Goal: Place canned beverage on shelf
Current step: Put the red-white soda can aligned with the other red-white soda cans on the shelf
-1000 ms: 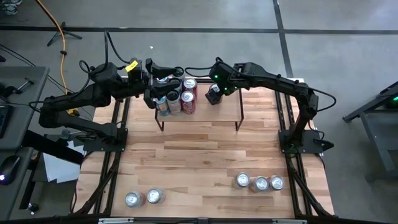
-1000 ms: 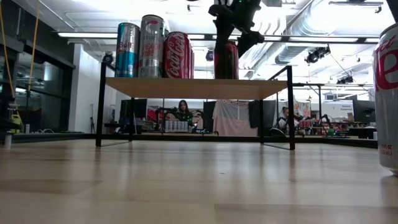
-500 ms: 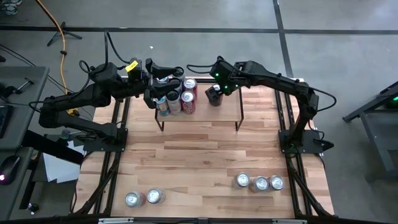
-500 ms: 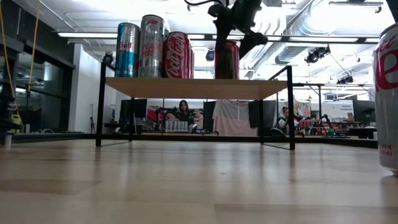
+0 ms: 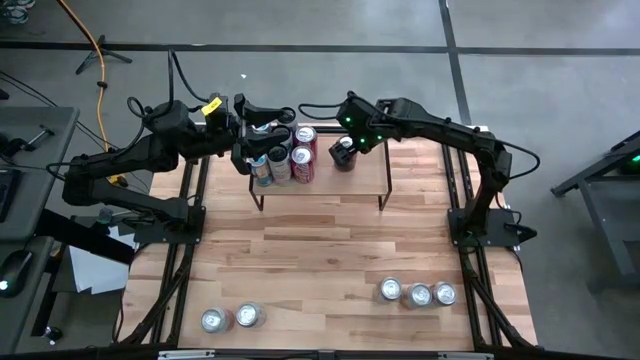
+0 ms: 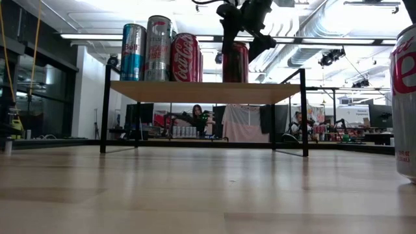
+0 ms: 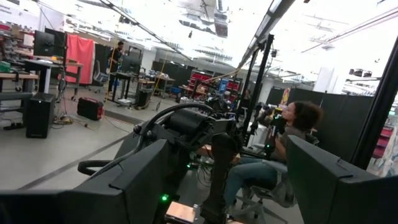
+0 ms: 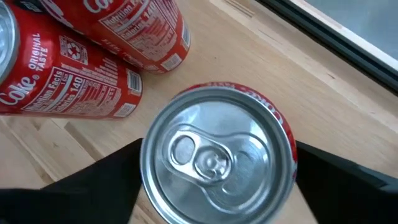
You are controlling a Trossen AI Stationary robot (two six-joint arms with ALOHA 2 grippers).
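High view: The right gripper (image 5: 344,152) stands over a dark can (image 5: 343,158) on the shelf (image 5: 372,177), well apart from the cluster of cans (image 5: 285,157) at the shelf's other end, where the left gripper (image 5: 262,135) hovers. Spare cans (image 5: 416,293) wait on the tabletop (image 5: 320,260).

Low view: The dark can (image 6: 236,63) rests upright with its base on the plank top (image 6: 201,91), the right gripper (image 6: 240,26) straddling its upper part. A clean release probably calls for a straight vertical lift, so neither finger drags the rim.

Left wrist view: The fingers (image 7: 134,186) stand spread, holding nothing; only the room beyond shows.

Right wrist view: The can's lid (image 8: 216,157) sits between the dark fingers (image 8: 93,186), which stand spread at its sides; contact cannot be told. Two Coke cans (image 8: 106,56) stand beside it.
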